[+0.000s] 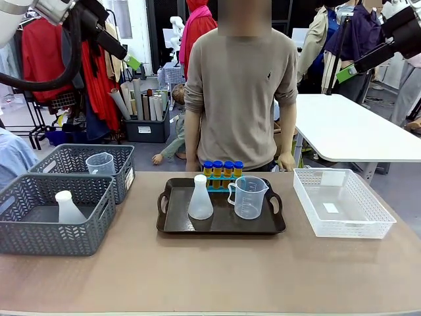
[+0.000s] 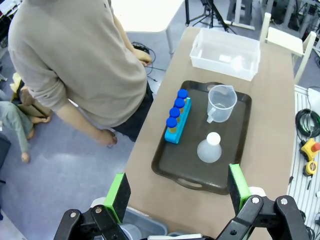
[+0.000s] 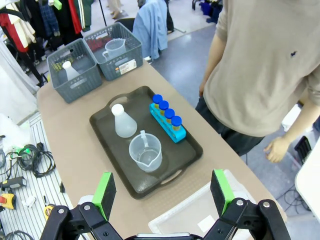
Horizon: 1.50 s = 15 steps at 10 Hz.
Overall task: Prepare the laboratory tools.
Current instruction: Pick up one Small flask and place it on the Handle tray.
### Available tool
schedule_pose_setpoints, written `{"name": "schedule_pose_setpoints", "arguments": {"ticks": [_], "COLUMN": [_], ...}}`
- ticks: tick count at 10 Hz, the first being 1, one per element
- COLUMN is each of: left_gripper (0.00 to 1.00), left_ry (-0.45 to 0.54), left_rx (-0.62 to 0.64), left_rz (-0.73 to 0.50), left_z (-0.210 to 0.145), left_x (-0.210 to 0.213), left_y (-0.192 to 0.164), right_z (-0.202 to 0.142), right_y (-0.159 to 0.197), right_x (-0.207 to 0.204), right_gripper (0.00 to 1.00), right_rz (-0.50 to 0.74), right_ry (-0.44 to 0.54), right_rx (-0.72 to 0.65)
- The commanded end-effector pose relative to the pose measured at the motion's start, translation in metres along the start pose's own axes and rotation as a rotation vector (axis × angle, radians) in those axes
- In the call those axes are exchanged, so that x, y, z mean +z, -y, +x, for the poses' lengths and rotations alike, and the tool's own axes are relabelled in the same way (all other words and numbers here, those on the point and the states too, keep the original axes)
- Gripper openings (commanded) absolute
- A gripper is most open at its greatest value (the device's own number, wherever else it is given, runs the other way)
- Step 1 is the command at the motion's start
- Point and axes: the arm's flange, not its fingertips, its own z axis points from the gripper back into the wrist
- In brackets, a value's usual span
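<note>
Both the left gripper (image 2: 176, 196) and right gripper (image 3: 162, 192) hang wide open and empty high above the table, well clear of the dark tray (image 1: 177, 227) holding the conical flask (image 1: 200, 198), measuring beaker (image 1: 249, 197) and blue rack (image 1: 222, 183) of amber tubes (image 1: 222, 168) at its far edge.

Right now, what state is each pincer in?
Left pincer: open, holding nothing.
Right pincer: open, holding nothing.
</note>
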Motion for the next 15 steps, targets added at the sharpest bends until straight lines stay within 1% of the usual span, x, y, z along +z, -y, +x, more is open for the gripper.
{"name": "schedule_pose_setpoints", "arguments": {"ticks": [1,15], "left_gripper": [1.00,1.00], "left_ry": [0.000,0.000], "left_rx": [0.002,0.002], "left_rz": [0.003,0.003], "left_z": [-0.0014,-0.0014], "left_x": [0.0017,0.0017], "left_y": [-0.0003,-0.0003], "right_z": [0.0018,0.0018], "right_y": [-0.0014,-0.0014], "right_x": [0.0003,0.0003], "right_gripper": [1.00,1.00], "right_rz": [0.007,0.007], "right_ry": [0.010,0.010], "right_rx": [0.003,0.003]}}
